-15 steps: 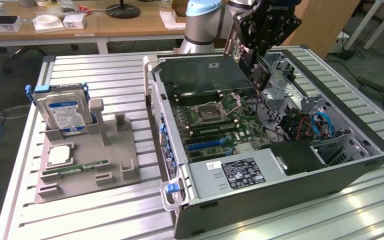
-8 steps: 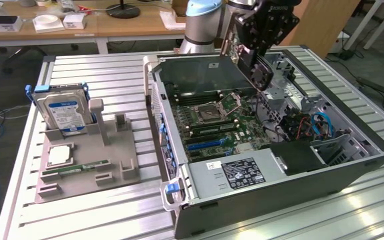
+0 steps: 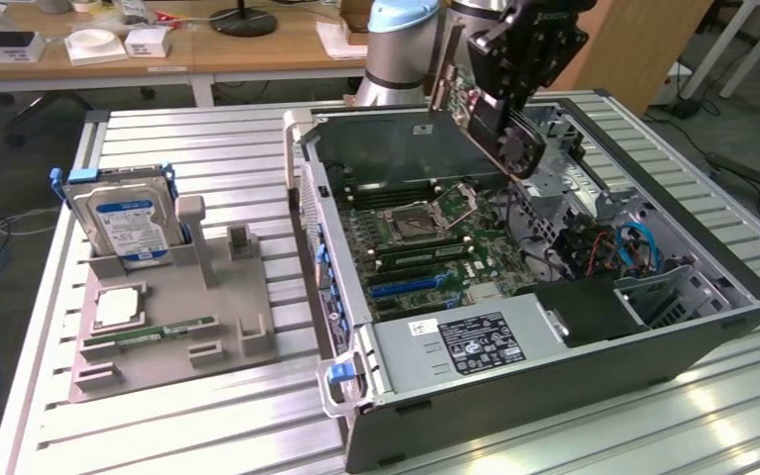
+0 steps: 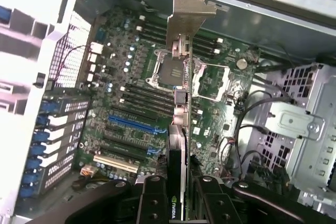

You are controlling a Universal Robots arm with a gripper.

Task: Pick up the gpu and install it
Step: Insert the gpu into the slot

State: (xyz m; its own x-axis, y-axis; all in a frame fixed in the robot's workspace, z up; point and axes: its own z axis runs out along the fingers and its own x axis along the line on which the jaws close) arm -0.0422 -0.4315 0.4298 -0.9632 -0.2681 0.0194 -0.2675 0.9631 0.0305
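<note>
The gpu (image 3: 506,134) hangs tilted in the air over the open computer case (image 3: 697,341), above the motherboard (image 3: 420,237). My gripper (image 3: 502,84) is shut on its upper part, with the silvery bracket (image 3: 453,69) pointing up towards the case's back wall. In the wrist view the gpu (image 4: 178,145) shows edge-on, and its bracket (image 4: 184,19) lies far from my gripper (image 4: 179,203). One black finger (image 4: 152,200) presses on each face of the card. The blue slot (image 4: 136,125) lies on the board below and to one side of the card's edge.
On the exterior view's left a grey holder (image 3: 222,297) carries an upright silver hard drive (image 3: 123,218), a memory stick (image 3: 169,332) and a square chip (image 3: 116,309). Cables (image 3: 631,247) and a metal drive cage (image 4: 299,124) crowd the case beside the motherboard.
</note>
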